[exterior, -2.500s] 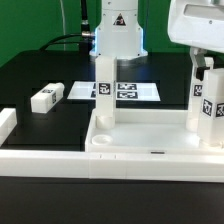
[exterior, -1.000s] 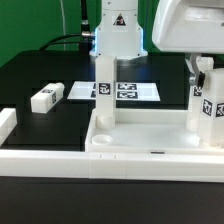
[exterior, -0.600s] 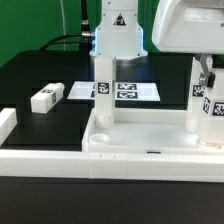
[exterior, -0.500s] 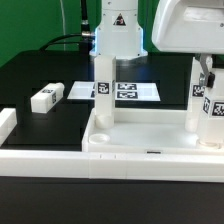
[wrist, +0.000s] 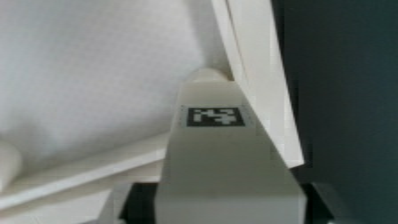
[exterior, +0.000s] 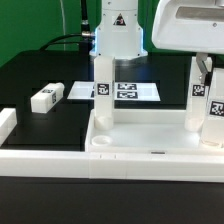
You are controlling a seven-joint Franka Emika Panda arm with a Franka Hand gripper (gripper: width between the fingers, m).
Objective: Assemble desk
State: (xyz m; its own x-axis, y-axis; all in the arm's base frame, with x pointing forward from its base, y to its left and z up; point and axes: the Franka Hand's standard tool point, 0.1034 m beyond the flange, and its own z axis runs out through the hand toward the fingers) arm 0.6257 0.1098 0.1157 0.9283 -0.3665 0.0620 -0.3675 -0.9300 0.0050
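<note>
Now closed in from wide onto the upright leg (wrist: 217, 150), gripping it with the claw (wrist: 222, 203) at the corner of the desk panel (exterior: 50, 158) on the exterior view's right. Means grasp secured; next, likely twisting it home. Seating unclear.

Panel centre: desk panel (exterior: 150, 128) floor bare, open from above.
Panel rear corner, exterior view's left: upright leg (exterior: 101, 90) blocks.
Exterior view's right: rear leg (exterior: 197, 95) and front leg (exterior: 214, 115) close together; gripper (wrist: 222, 203) clamps the front leg, tight passage.
Table (exterior: 40, 70): loose leg (exterior: 45, 97) lies flat, free around it.
</note>
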